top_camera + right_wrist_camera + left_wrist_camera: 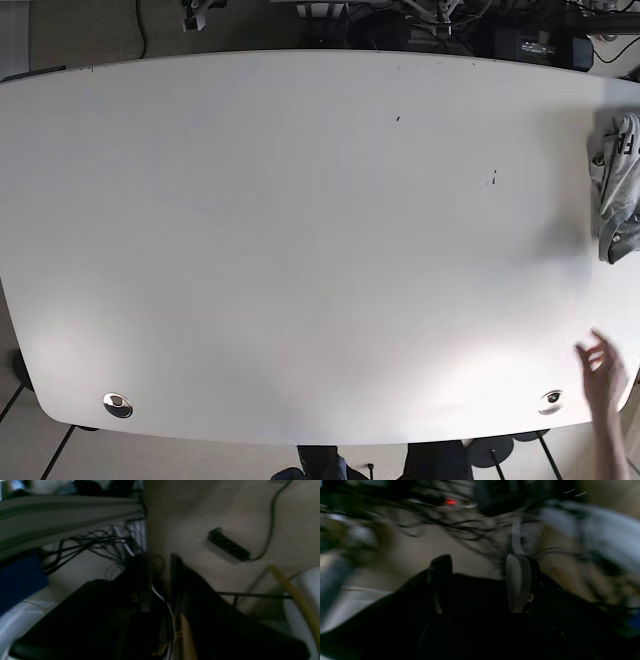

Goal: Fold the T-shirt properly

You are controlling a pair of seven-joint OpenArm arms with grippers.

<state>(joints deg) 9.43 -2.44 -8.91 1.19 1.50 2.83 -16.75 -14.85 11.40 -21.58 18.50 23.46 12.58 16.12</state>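
Note:
The T-shirt (615,185) is light grey with dark lettering and lies crumpled at the table's (300,250) right edge in the base view. Neither arm shows in that view. The left wrist view is heavily blurred. There my left gripper (480,572) has its two fingers apart with only floor between them. My right gripper (158,577), in the right wrist view, points down at the floor beside the table. Its dark fingers stand a little apart with nothing held, and loose wires show in the gap.
A person's hand (603,375) reaches in over the table's front right corner. Below the table lie tangled cables (100,542) and a black power strip (228,545) on the beige floor. A red light (450,502) glows among blurred equipment.

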